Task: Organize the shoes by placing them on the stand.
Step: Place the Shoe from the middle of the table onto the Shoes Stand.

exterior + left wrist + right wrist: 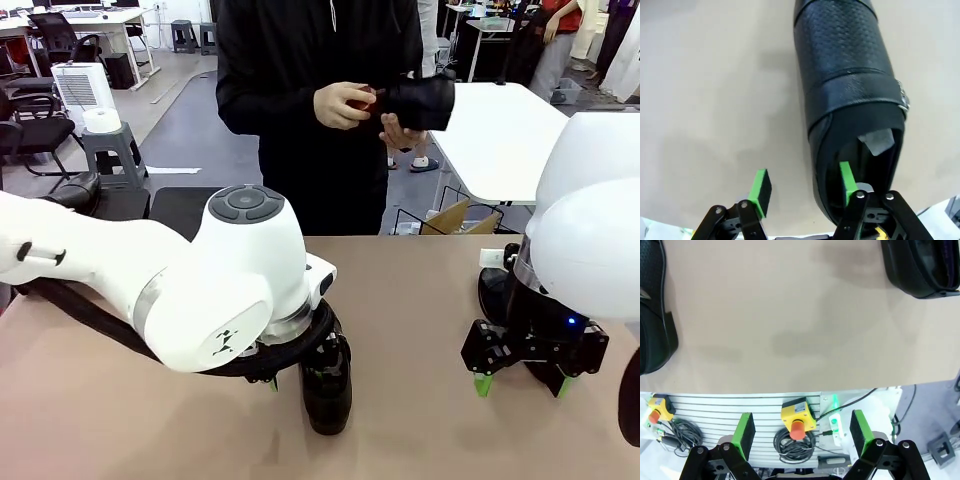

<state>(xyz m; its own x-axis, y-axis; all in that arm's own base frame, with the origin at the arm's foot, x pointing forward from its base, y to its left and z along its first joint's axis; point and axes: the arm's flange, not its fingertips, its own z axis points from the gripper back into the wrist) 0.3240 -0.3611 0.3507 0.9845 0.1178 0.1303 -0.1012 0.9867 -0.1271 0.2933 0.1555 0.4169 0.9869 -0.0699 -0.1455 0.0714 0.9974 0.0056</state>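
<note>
A glossy black shoe (845, 75) lies on the tan table, and shows in the front view under my left arm as the shoe (328, 385). My left gripper (802, 187) is open and straddles the shoe's side wall at the heel. One green pad (845, 182) is inside the opening, and the other pad (760, 192) is outside, clear of the leather. My right gripper (522, 382) hangs open and empty well above the table. To its right lies another shoe (495, 292). The person holds a third shoe (420, 103). The black stand (150, 205) is beyond the table's far left edge.
The person's other hand holds a small reddish brush (365, 98). The right wrist view shows one shoe (922, 265) at the top right and another shoe (652, 315) at the left edge. It also shows the table's near edge with yellow stop buttons (797, 417) below it.
</note>
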